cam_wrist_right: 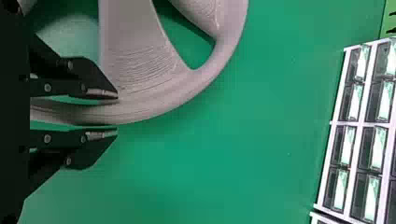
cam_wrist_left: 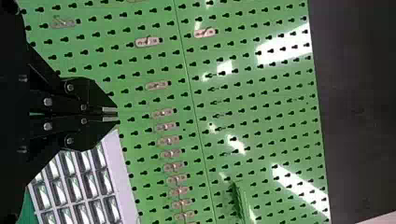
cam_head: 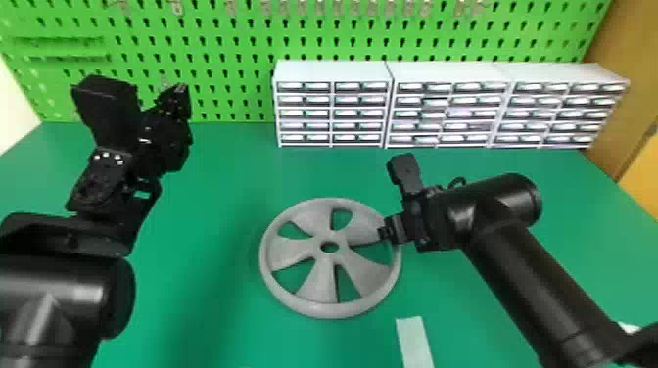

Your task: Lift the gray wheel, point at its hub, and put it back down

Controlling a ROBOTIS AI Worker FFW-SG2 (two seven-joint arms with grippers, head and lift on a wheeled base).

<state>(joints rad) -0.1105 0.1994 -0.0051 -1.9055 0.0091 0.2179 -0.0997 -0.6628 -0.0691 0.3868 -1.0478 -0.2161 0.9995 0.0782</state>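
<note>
Three drawer cabinets stood far, folks | one white strip near | our right gripper gaped astride one gray wheel | left gripper pinched together

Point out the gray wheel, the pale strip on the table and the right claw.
Gray wheel (cam_head: 333, 310): head view, the rim's near side.
Pale strip (cam_head: 414, 342): head view, middle of its visible part.
Right claw (cam_wrist_right: 116, 113): right wrist view, midway between its fingertips.
</note>
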